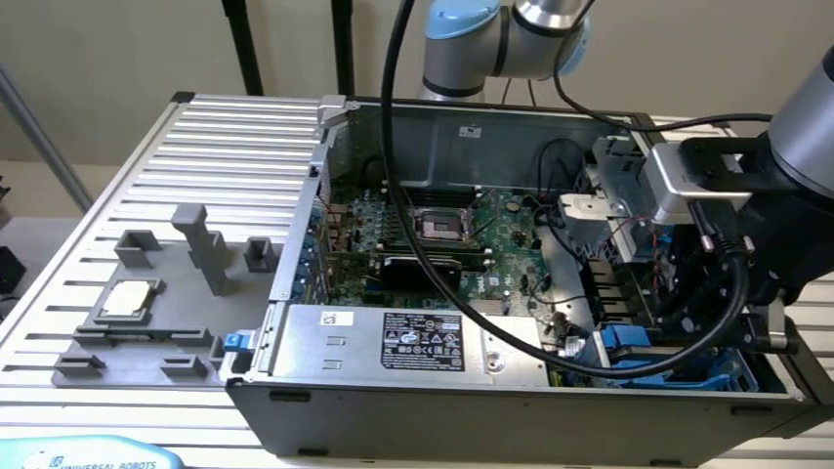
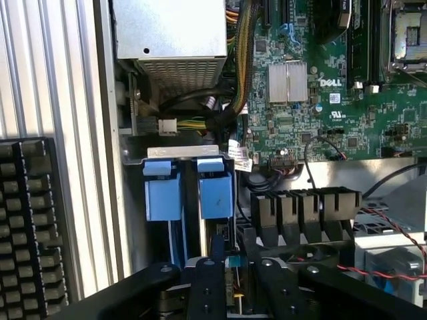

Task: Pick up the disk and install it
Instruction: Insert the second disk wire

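The disk [image 2: 215,190], a flat silver-grey hard drive with blue plastic carrier rails, stands on edge in the drive bay at the near corner of the open grey computer case [image 1: 521,410], on the exterior view's right. It sits just beside a second blue-capped carrier [image 2: 163,190]. Its long axis runs straight away from the gripper [image 2: 237,270], down into the bay. The black fingers [image 2: 205,290] are part open, with the disk not between them. The arm reaches in from the exterior view's right, wrist low over the bay and pointing into the case, past the green motherboard [image 1: 456,234].
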{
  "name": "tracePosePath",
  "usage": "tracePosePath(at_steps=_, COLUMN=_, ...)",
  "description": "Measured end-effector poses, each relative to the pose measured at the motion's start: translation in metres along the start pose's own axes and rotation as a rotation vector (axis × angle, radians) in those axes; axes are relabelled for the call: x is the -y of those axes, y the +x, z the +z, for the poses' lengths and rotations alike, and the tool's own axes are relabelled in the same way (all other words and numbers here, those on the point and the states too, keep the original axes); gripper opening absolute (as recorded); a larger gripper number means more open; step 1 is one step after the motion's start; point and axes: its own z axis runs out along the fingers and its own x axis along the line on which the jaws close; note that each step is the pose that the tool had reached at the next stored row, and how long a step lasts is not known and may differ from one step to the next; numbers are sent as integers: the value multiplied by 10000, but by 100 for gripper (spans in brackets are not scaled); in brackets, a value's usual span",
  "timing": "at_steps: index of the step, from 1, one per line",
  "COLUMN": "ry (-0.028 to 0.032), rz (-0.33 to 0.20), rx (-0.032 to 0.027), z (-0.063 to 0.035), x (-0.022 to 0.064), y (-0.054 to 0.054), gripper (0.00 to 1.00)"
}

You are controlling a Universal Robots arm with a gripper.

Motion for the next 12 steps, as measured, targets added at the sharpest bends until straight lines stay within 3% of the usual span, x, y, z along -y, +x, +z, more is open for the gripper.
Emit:
tracePosePath(at_steps=4, ry=64, rz=-6, rx=4, z=-17, x=-103, y=14, gripper=25)
tracePosePath(at_steps=12, ry=68, rz=-13, rx=6, z=-17, x=-110, y=14, gripper=25)
